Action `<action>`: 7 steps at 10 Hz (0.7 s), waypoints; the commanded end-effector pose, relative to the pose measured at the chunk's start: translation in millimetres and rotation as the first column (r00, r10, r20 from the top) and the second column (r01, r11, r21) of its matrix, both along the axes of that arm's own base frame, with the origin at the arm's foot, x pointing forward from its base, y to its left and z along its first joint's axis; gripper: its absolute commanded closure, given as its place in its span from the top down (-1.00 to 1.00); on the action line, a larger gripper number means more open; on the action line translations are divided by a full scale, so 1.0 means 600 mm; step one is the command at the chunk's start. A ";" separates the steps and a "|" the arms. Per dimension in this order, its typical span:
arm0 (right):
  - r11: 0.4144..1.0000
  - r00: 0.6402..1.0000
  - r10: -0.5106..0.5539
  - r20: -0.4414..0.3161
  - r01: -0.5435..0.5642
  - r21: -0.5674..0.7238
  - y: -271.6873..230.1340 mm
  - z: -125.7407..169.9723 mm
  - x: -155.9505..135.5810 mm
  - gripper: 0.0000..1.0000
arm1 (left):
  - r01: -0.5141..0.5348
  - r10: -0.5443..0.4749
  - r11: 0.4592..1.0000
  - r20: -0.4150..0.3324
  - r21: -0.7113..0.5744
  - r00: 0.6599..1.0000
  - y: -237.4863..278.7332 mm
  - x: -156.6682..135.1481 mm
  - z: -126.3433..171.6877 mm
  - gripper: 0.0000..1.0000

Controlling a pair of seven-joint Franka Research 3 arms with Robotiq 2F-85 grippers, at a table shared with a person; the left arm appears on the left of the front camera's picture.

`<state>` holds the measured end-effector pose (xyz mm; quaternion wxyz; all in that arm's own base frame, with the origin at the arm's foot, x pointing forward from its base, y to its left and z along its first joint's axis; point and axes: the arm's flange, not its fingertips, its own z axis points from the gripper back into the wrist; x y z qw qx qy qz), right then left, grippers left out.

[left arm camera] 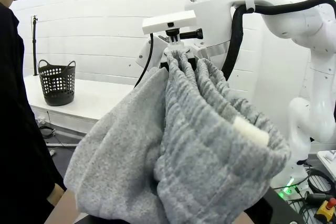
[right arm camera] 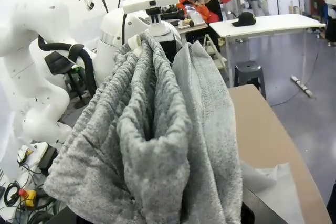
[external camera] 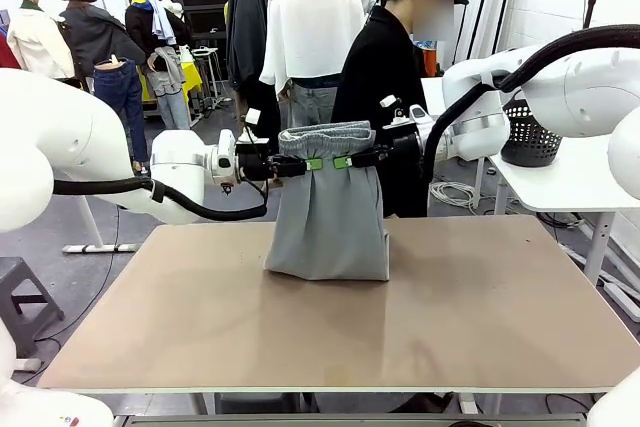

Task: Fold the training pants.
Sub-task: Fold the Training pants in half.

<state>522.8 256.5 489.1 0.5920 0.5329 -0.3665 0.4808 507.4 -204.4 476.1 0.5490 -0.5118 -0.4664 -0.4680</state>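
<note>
We held the light grey soft-fabric training pants (external camera: pixel 328 202) by their gathered elastic waistband, lifted above the plain brown table (external camera: pixel 480 317). Our left claw (external camera: pixel 305 164) was clamped on the waistband from one side, and our right claw (external camera: pixel 350 161) was clamped on it from the other side, the two very near each other. The pants hung straight down, and their lower end rested on the table, where the fabric bunched a little. A person in black clothes (external camera: pixel 380 77) stood just behind the pants at the far side.

In our judgement, the step in hand was the lifting and straightening before a fold. The next move probably called for lowering both claws together, so the cloth would lie flat without twisting.
</note>
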 end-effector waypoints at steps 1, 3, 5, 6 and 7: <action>1.000 1.000 0.001 0.011 -0.001 0.005 0.003 0.006 0.011 -1.00 | -0.003 0.003 1.000 0.016 0.007 1.000 -0.002 0.011 0.009 -1.00; 1.000 1.000 -0.001 0.004 0.001 0.001 0.000 0.003 0.001 -1.00 | -0.001 0.001 1.000 0.005 0.000 1.000 0.000 0.002 0.003 -1.00; 0.999 0.999 -0.001 -0.051 0.003 0.041 -0.003 -0.027 -0.022 -1.00 | -0.020 0.022 0.999 -0.070 0.031 0.997 0.015 -0.036 0.001 -1.00; 0.999 0.997 -0.005 -0.077 0.008 0.046 -0.006 -0.041 -0.033 -1.00 | -0.024 0.029 0.999 -0.128 0.041 0.991 0.025 -0.058 -0.009 -1.00; 0.999 0.995 -0.010 -0.097 0.015 0.047 -0.008 -0.056 -0.044 -1.00 | -0.014 0.023 0.999 -0.183 0.053 0.983 0.033 -0.081 -0.022 -1.00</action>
